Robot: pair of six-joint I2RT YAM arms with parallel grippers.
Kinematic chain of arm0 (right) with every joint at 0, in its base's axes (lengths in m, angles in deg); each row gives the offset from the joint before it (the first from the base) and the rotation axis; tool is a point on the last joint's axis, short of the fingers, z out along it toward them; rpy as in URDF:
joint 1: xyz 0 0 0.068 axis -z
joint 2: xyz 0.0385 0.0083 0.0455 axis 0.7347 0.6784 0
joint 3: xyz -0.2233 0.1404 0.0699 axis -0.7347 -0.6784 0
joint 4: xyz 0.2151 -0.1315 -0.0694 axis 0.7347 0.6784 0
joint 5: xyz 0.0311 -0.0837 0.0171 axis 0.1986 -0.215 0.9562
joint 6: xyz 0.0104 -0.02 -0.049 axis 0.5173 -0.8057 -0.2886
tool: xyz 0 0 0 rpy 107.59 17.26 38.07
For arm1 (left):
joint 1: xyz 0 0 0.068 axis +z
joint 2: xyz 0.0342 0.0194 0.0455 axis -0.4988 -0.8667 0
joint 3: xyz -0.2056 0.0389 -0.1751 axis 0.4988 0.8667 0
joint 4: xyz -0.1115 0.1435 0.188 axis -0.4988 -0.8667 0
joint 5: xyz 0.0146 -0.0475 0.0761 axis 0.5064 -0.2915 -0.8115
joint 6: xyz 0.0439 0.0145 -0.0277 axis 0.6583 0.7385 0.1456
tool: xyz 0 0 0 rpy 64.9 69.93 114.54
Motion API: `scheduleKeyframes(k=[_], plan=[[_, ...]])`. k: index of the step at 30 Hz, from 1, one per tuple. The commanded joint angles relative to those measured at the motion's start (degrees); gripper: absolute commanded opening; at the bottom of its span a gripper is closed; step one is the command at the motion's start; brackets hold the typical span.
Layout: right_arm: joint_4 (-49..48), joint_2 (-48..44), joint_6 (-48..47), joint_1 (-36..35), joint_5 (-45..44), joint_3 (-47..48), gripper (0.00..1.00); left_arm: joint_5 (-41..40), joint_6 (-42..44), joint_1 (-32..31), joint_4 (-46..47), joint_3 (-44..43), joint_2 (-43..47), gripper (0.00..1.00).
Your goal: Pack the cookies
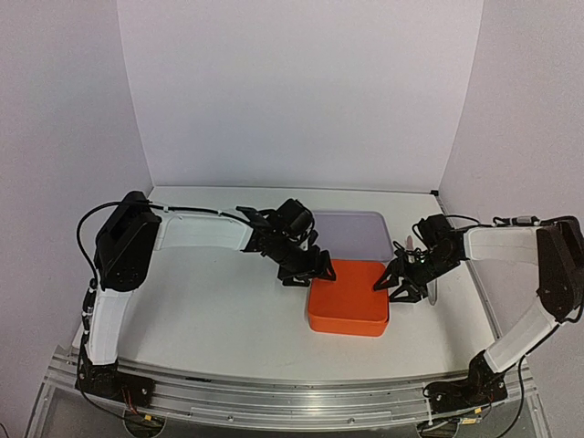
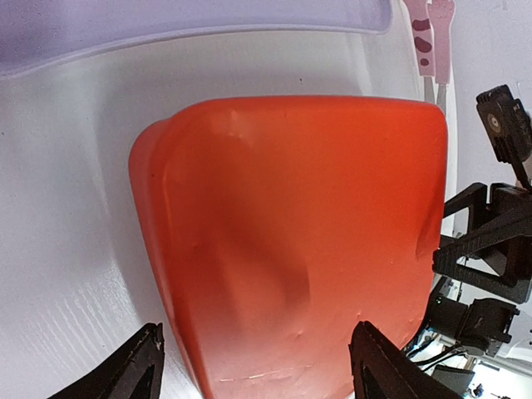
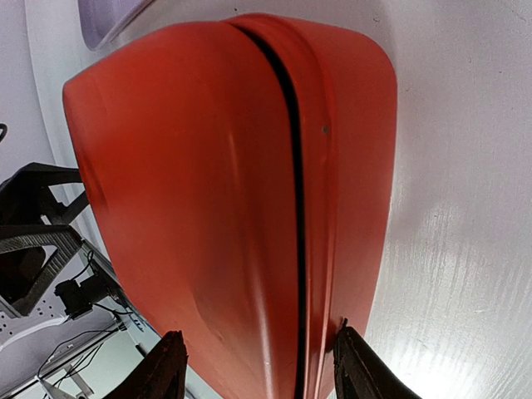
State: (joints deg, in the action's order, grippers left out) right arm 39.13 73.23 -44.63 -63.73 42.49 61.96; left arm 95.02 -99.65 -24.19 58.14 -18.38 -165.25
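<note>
Tabletop [image 1: 219,319], white, seen from above, with two black-and-white robot arms reaching in from either side toward a closed orange box [image 1: 347,306] that sits between the two sets of jaws. The left jaws hang at the box's far left corner and stand wide. In the left wrist view one black fingertip [image 2: 137,374] is clear of the box, with white tabletop showing in the gap, while the other fingertip [image 2: 378,374] lies over the box's lid. The right jaws are at the box's right side, partly spread, with the box's edge between them. In the right wrist view one fingertip [image 3: 173,370] lies toward the lid and the other fingertip [image 3: 356,370] is beside the wall; whether they press on the box or only straddle it cannot be told. A dark seam [image 3: 295,208] runs where lid meets base. The cookies are hidden in every view. Beyond the left jaws lies a pale lilac tray [image 1: 351,233], and past the box, two pale pink strips with dark spots [image 2: 432,33].
</note>
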Motion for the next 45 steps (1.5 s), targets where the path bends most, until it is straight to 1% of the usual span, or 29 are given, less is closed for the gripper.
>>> scheduleKeyframes(k=[1, 15, 21, 24, 26, 31, 38, 45], plan=[[-0.7, -1.9, 0.1, -0.4, 0.3, 1.1, 0.56, 0.4, 1.6, -0.4, -1.9, -2.9, 2.0, 0.76], [-0.8, -1.6, 0.0, -0.5, 1.7, 1.6, 0.55, 1.4, 2.4, -1.8, -3.9, -7.1, -0.2, 0.75], [-0.8, -1.2, 0.0, -0.9, 1.7, 1.5, 0.52, 2.2, 2.3, -2.0, -3.3, -7.8, -1.4, 0.74], [-0.7, -1.2, 0.2, -1.0, 1.1, 1.5, 0.49, 2.3, 2.3, -1.9, -3.8, -8.7, -2.4, 0.74], [-0.7, -1.1, 0.6, -1.0, 0.9, 1.2, 0.45, 1.8, 2.5, -2.0, -4.8, -9.2, -3.0, 0.74], [-0.8, -0.3, 1.4, -0.9, 1.1, 0.5, 0.41, 2.2, 2.8, -2.1, -6.0, -10.0, -4.5, 0.74], [-0.8, -0.1, 2.3, -0.9, 1.2, -0.5, 0.30, 2.6, 3.4, -2.1, -7.1, -11.2, -5.6, 0.71], [-0.8, 0.7, 2.9, -0.9, 1.1, -2.6, 0.24, 2.9, 3.6, -2.4, -7.8, -11.5, -6.3, 0.70]])
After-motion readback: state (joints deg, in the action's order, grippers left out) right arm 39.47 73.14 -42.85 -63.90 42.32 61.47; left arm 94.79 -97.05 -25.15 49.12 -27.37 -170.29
